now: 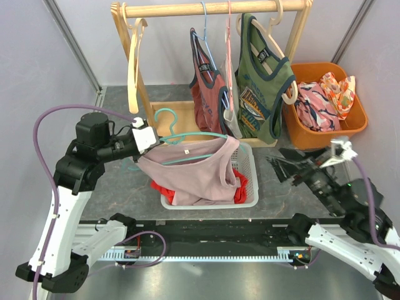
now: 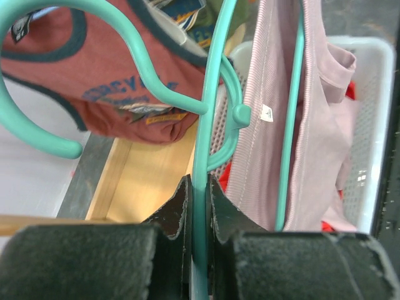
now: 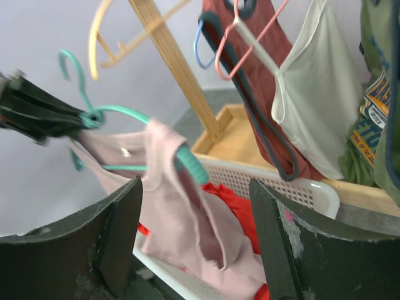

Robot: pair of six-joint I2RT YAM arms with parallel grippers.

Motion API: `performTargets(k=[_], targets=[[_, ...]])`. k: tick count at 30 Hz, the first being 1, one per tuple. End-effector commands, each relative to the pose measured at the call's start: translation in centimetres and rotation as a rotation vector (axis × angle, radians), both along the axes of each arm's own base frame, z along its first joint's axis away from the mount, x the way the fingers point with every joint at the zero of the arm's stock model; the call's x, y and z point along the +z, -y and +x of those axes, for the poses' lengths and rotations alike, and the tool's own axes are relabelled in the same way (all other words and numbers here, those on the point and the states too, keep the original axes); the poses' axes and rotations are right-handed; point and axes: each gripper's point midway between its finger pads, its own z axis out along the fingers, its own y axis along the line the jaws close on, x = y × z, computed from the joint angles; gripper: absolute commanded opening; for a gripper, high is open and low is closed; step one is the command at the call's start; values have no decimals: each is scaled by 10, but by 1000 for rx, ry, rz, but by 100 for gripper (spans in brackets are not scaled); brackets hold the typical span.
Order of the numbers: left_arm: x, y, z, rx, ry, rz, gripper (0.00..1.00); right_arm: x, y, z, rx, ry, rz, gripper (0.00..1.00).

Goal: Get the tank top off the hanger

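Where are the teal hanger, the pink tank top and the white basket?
teal hanger (image 2: 201,162), left wrist view, its long bar
pink tank top (image 1: 200,167), top external view, chest panel
white basket (image 1: 249,165), top external view, right wall

Pink tank top (image 1: 200,165) hides most of the red garment (image 1: 242,182).

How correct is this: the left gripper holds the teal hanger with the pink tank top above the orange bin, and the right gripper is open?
One part is wrong. The pink tank top hangs above the white basket, not the orange bin, which stands farther right. The top external view shows it. The left gripper does hold the teal hanger, and the right gripper is open.
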Motion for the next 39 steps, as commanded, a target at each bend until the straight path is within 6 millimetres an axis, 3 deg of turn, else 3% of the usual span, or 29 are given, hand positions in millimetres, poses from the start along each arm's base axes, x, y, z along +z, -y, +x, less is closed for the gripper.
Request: performTargets(k=[1,4,9,16,26,33,39], targets=[[22,-7,24,82,142,-11,2,-2,11,-12,6,-16,95,75],[27,-6,24,81,142,-28,2,-12,-20,-24,169,-26,76,70],[37,-4,20,73,134,-60,2,-30,-71,-20,324,-50,39,61],[38,-2,14,56,120,-75,2,-21,-101,-4,362,-2,45,60],[42,1,7,27,103,-89,2,-21,-112,14,328,34,17,55],[39,1,4,17,95,-84,2,-22,-101,14,292,43,-19,58],[39,1,2,9,96,-81,2,-38,-93,14,265,7,-67,60]])
